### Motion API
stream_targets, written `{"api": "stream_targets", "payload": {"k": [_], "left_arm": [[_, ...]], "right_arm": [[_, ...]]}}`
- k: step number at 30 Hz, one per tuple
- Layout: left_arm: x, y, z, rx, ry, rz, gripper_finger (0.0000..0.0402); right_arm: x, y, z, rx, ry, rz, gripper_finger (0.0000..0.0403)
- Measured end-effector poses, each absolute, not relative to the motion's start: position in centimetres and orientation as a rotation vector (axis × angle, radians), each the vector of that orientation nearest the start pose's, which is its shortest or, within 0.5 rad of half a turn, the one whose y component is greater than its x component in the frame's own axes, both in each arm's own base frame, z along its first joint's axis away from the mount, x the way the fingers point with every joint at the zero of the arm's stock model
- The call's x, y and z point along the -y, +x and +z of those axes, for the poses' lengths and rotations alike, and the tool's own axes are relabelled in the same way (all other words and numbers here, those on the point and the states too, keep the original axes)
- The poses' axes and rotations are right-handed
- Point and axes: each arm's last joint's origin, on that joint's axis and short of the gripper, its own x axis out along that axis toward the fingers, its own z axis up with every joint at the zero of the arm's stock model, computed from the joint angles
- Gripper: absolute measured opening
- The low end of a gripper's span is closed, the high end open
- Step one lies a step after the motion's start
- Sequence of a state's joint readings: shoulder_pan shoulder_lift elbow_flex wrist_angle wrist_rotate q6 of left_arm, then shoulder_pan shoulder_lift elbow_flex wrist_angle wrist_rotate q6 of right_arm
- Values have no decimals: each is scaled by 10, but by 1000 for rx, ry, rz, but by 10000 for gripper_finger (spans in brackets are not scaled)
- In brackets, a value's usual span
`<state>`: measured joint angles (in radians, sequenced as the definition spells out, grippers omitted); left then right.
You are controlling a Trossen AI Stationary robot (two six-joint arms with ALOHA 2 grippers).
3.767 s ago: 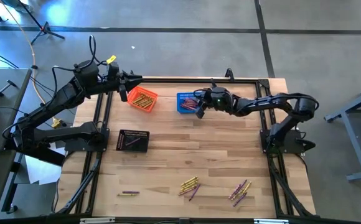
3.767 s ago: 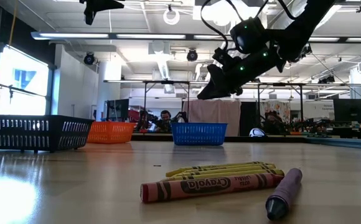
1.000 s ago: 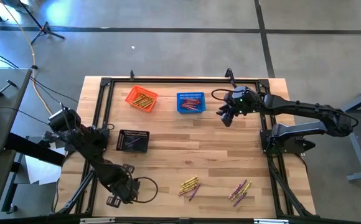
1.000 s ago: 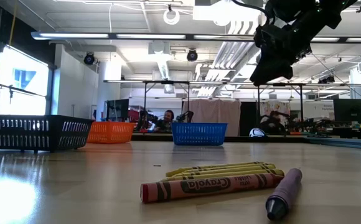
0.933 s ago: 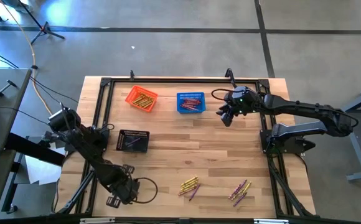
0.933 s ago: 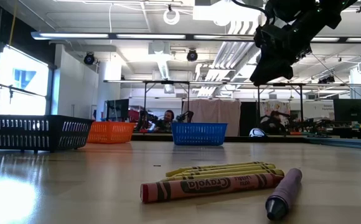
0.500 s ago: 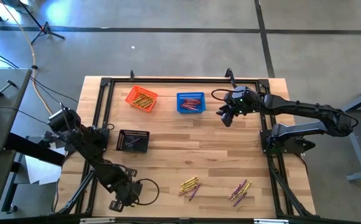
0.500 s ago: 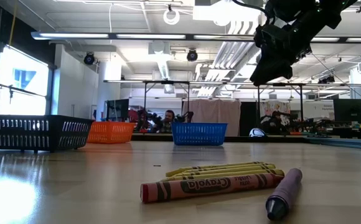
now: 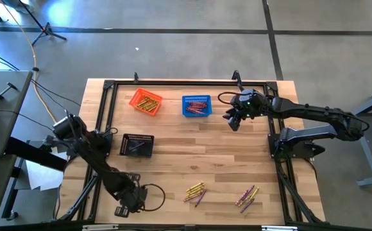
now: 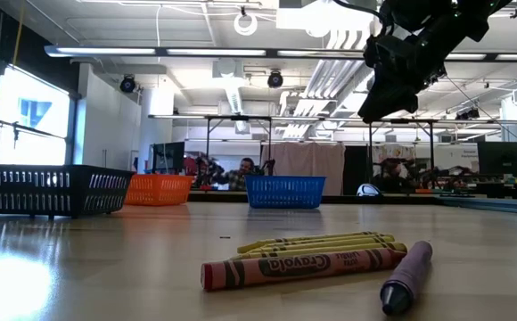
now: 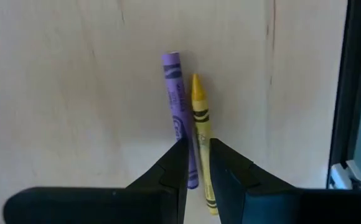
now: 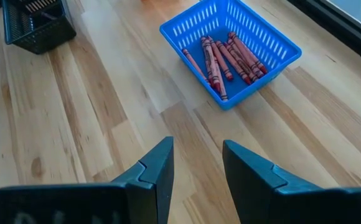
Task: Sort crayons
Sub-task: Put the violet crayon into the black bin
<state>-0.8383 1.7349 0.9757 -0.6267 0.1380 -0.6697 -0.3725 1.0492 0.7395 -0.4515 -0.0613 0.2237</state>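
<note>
While three mesh baskets stand toward the far side of the bench (image 9: 192, 154), loose crayons lie at its near edge. The orange basket (image 9: 146, 101) holds yellow crayons (image 9: 149, 102); the blue basket (image 9: 197, 106) beside it holds a heap of red crayons (image 12: 227, 56); the black basket (image 9: 137, 145) nearer the left arm holds a purple crayon.

Near the front left corner, the left hand (image 11: 197, 167) hangs low over a purple crayon (image 11: 178, 112) and a yellow crayon (image 11: 200, 124) lying side by side, touching. Its fingers (image 11: 175, 163) stand narrowly apart, with nothing gripped between them.

Just right of the blue basket, the right hand (image 12: 196, 158) hovers above the bench with fingers spread and empty.

Two more loose clusters, a yellow bunch (image 9: 195, 190) and a purple-and-yellow bunch (image 9: 247, 196), lie along the front.
</note>
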Motion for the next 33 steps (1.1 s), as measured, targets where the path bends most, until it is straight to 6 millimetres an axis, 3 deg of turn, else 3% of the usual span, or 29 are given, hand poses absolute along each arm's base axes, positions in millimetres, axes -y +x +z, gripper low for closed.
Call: {"api": "stream_targets", "payload": {"k": [28,33], "left_arm": [[221,204,138,-1494,-29,-222,51],[222,204,138,-1520,-101,-209,26]], "right_arm": [[74,197,248,-712,385,-358,124],[74,197,248,-712,387,-359,124]]}}
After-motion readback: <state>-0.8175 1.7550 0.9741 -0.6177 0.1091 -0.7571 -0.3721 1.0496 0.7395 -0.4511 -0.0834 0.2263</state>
